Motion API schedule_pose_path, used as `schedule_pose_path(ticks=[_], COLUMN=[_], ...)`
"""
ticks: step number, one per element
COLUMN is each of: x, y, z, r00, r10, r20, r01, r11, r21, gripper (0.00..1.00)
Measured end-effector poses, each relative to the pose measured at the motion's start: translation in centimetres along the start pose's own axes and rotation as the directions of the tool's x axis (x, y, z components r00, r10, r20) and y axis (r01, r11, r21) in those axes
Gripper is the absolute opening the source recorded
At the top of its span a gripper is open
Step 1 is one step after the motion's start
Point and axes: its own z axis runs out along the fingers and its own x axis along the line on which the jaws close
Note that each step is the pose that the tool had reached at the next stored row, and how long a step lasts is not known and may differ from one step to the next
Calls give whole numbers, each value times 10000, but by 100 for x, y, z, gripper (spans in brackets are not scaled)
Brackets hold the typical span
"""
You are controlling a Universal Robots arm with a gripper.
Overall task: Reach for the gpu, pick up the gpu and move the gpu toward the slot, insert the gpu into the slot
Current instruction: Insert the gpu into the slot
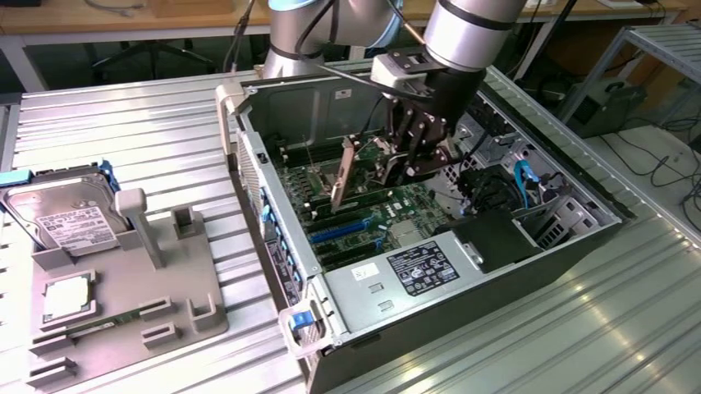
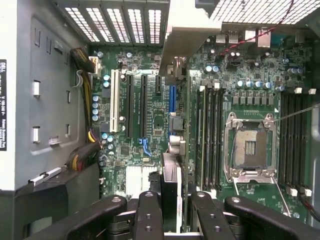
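My gripper [image 1: 398, 172] is down inside the open computer case, shut on the gpu [image 1: 344, 171]. The card stands on edge over the green motherboard [image 1: 411, 205], its pale bracket toward the case's rear wall. In the wrist view the gpu [image 2: 170, 192] runs edge-on from between my two black fingers [image 2: 148, 215] to its pale bracket at the far end. A short stretch of the blue slot [image 2: 172, 98] shows right beside the card's edge; the card hides the remainder. Black and white slot strips [image 1: 340, 227] also lie nearby. Whether the card touches the slot I cannot tell.
The square processor socket [image 2: 250, 147] and black memory slots [image 2: 210, 135] lie beside the card. A power supply [image 1: 422, 267] and cables [image 1: 526, 185] crowd the case. A hard drive [image 1: 66, 217] rests on a grey fixture [image 1: 164, 287] at the exterior view's left.
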Motion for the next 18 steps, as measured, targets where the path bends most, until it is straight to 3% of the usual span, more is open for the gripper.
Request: schedule_pose_path(ticks=[7, 11, 18], x=[1, 1, 0], y=[-9, 2, -3], z=[132, 185, 255], r00=[10000, 10000, 10000], r10=[-10, -11, -5], r20=[-1, -2, -4], r01=[10, 11, 5], r11=[10000, 10000, 9999], r21=[2, 80, 140], gripper=[28, 28, 28])
